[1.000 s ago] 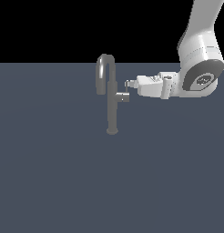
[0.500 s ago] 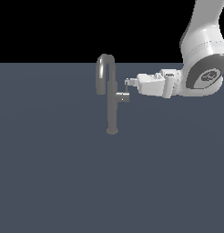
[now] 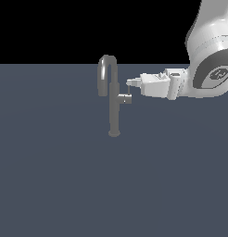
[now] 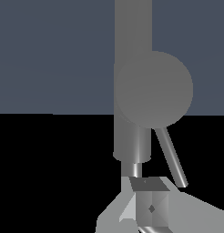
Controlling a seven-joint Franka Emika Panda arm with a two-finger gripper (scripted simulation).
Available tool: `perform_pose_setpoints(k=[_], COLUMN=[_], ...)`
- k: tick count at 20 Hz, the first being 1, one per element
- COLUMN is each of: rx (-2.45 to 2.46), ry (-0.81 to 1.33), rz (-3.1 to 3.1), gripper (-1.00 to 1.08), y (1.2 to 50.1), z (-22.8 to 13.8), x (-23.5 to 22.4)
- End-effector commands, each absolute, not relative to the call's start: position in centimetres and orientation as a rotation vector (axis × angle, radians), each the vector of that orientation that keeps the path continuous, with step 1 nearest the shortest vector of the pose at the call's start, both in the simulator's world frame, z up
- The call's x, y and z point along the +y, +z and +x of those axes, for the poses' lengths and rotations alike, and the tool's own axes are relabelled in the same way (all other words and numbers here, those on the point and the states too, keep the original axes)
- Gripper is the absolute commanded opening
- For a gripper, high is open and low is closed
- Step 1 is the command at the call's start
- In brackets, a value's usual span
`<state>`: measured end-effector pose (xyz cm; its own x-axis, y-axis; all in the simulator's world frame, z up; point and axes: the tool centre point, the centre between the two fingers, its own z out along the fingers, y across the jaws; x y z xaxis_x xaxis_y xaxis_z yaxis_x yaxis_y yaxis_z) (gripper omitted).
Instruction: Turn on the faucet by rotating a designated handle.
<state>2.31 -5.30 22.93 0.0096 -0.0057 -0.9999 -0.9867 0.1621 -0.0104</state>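
Wrist cam looks end-on at the handle (image 4: 154, 88): its stub reads as a flat grey disc sitting over the faucet (image 4: 132, 32) column. Column runs as a straight grey band past the disc, out of frame on one side; on the other it steps down to a short cylinder with a narrower neck. Thin pin lever (image 4: 171, 157) leaves the disc rim at a slant, away from the column, ending in a blunt tip. Gripper (image 4: 148, 207) is close to the camera, just beyond the narrow neck; light-grey blocky fingertip (image 4: 150, 200) nearly touches it. Lever tip is just beside the fingertip, contact unclear. Jaw gap not readable. Backdrop half slate-blue floor, half black.
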Motion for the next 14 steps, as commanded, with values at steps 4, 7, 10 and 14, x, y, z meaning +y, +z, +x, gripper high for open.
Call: perform_pose_setpoints(k=[4,7,10,14], rx=[1.279,1.280,1.281,1.274], ry=[1.086,1.092,1.095,1.085], rz=[-1.094,-1.093,-1.092,-1.098], gripper=[-1.00,-1.00,-1.00,-1.00], y=[22.3,21.8,21.4,21.0], z=[0.8,-0.3,-1.1,-1.4], x=[-5.1,-4.9,-4.8,-4.7])
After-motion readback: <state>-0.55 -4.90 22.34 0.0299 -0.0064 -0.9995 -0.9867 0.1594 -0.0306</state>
